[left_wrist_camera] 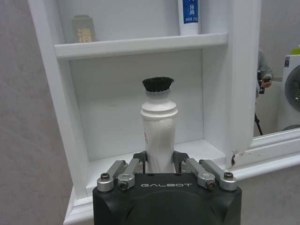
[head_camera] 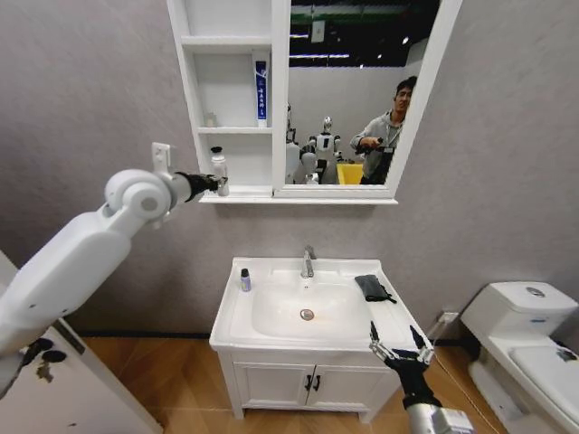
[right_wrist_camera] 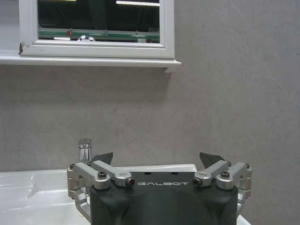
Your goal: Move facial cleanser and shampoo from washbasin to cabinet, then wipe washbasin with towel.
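White bottle (left_wrist_camera: 159, 133) with black cap in black left claw (left_wrist_camera: 159, 165); white cabinet (left_wrist_camera: 140, 45); dark grey towel (head_camera: 372, 287).

washbasin (head_camera: 237, 318) rim with small bottle (head_camera: 245, 280), towel (head_camera: 372, 287)

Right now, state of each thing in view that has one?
Left gripper: shut on white tube, at the cabinet's bottom shelf.
White tube: upright, black cap on.
Right gripper: open, idle at the washbasin's front right corner.
Small dark bottle: upright on washbasin rim.
Towel: folded, on rim right of tap.
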